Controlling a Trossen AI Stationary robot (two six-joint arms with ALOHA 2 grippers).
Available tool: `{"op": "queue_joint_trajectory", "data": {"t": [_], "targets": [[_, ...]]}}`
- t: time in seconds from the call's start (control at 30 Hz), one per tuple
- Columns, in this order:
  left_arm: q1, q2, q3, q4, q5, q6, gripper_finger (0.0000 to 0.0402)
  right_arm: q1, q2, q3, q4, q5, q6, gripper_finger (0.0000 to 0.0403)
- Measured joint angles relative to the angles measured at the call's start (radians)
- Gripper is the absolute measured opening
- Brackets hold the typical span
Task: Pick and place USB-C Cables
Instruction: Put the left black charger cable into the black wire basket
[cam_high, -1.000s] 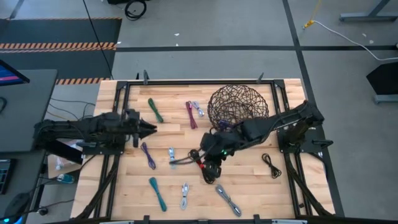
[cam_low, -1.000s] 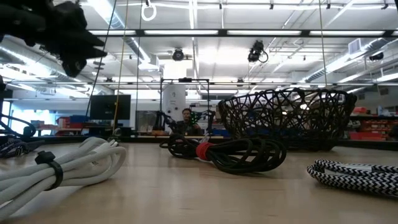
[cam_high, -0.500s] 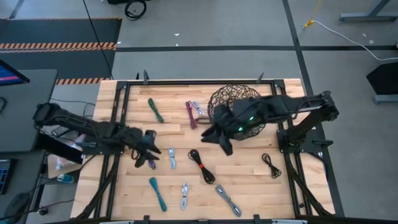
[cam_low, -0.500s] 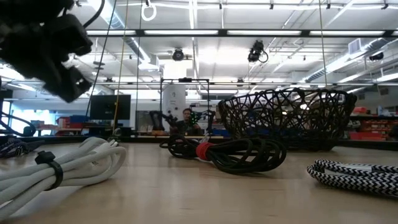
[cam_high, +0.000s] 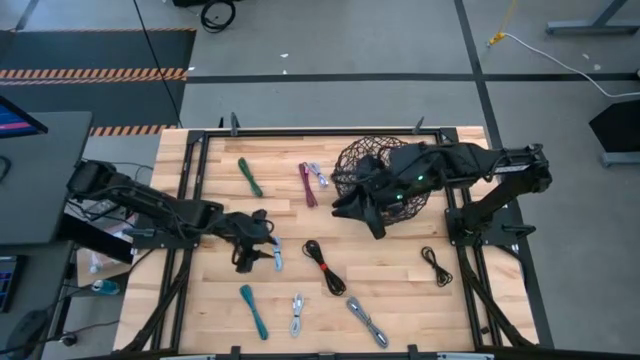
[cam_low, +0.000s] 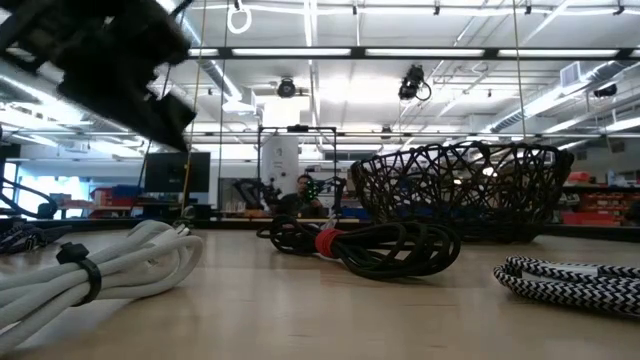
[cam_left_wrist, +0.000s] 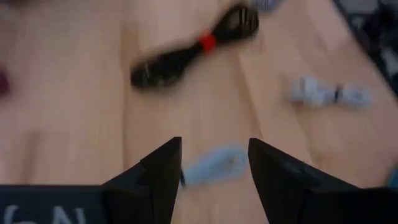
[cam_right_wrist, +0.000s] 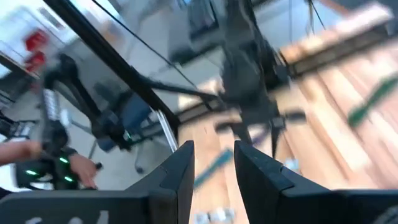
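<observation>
Several small tied USB-C cables lie flat on the wooden table (cam_high: 400, 300): green (cam_high: 249, 177), maroon (cam_high: 308, 185), black-red (cam_high: 325, 267), teal (cam_high: 253, 310), grey (cam_high: 367, 320), black (cam_high: 435, 265). My left gripper (cam_high: 266, 245) is low over the table, left of centre, and open. A pale blue-white cable (cam_left_wrist: 214, 165) lies just ahead between its fingers (cam_left_wrist: 165, 171), untouched. My right gripper (cam_high: 345, 208) hangs high at the near-left rim of the dark wire basket (cam_high: 385, 165). It is open (cam_right_wrist: 213, 155) with nothing between its fingers.
Black frame rails (cam_high: 195, 200) run along the table's left and right sides. In the low view a white cable (cam_low: 100, 270), the black-red cable (cam_low: 370, 245) and a braided grey one (cam_low: 570, 280) lie in front of the basket (cam_low: 455, 190).
My left gripper has swung toward the table's near edge and its right, sinking and rolling, until it is over the pale blue-white cable. My right gripper has risen from the black-red cable and gone toward the basket. The black-red cable stays where it lay.
</observation>
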Motion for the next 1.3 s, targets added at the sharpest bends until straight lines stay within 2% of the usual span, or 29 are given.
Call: {"op": "queue_joint_trajectory", "data": {"t": [0.13,0.23,0.43,0.8,1.1,1.3], "targets": [[0.023,0.003,0.115,-0.084,-0.046,0.059,0.0197,0.031,0.042,0.000,-0.109,0.001,0.079,0.0119],[0.047,-0.003,0.200,-0.205,-0.089,0.093,0.0195,0.067,0.087,0.000,-0.134,-0.006,0.131,0.0119],[0.088,-0.003,0.309,-0.435,-0.102,0.107,0.0195,0.157,0.218,-0.001,-0.294,0.005,0.273,0.0119],[0.091,-0.005,0.322,-0.532,-0.106,0.077,0.0195,0.259,0.480,-0.001,-0.354,0.000,0.399,0.0119],[0.091,-0.005,0.322,-0.555,-0.106,0.048,0.0195,0.237,0.591,-0.002,-0.330,-0.018,0.366,0.0119],[0.091,-0.005,0.322,-0.555,-0.106,0.022,0.0195,0.201,0.666,-0.002,-0.251,-0.017,0.353,0.0119]]}}
